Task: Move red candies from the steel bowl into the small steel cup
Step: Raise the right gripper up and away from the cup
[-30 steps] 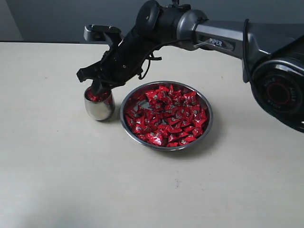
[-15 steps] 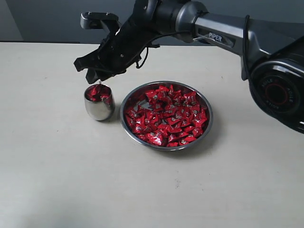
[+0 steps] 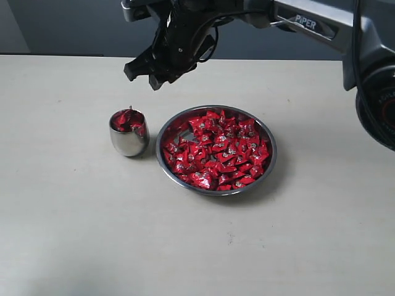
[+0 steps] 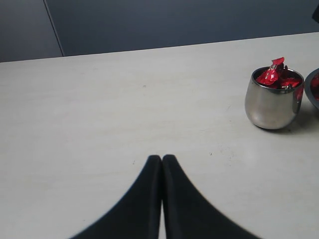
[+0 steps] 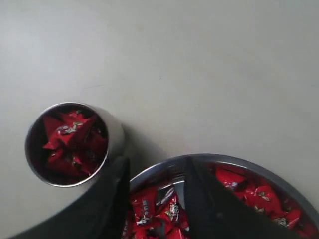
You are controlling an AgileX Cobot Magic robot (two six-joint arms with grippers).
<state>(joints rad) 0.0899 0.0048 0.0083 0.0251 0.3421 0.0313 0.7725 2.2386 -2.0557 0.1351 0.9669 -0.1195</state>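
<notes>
The steel bowl (image 3: 266, 161) sits mid-table, heaped with red candies (image 3: 217, 151). To its left stands the small steel cup (image 3: 129, 140), filled to the brim with red candies (image 3: 128, 119). My right gripper (image 3: 145, 73) hangs open and empty, well above the table, behind the cup and the bowl's left rim. From its wrist I look down on the cup (image 5: 115, 130), the bowl's rim (image 5: 222, 159) and candies (image 5: 172, 209) between the open fingers (image 5: 199, 194); gripper midpoint (image 5: 155, 172). My left gripper (image 4: 162, 160) is shut, empty, well above bare table, with the cup (image 4: 271, 104) off to one side.
A dark wall (image 3: 74, 28) runs behind the table's far edge. The right arm (image 3: 308, 24) spans the top right of the exterior view. Bare tabletop (image 3: 185, 246) lies in front of the cup and bowl.
My right gripper has risen from the cup's mouth and swung up and right, toward the bowl's side. The cup keeps its candies. The left gripper was already shut and has not moved.
</notes>
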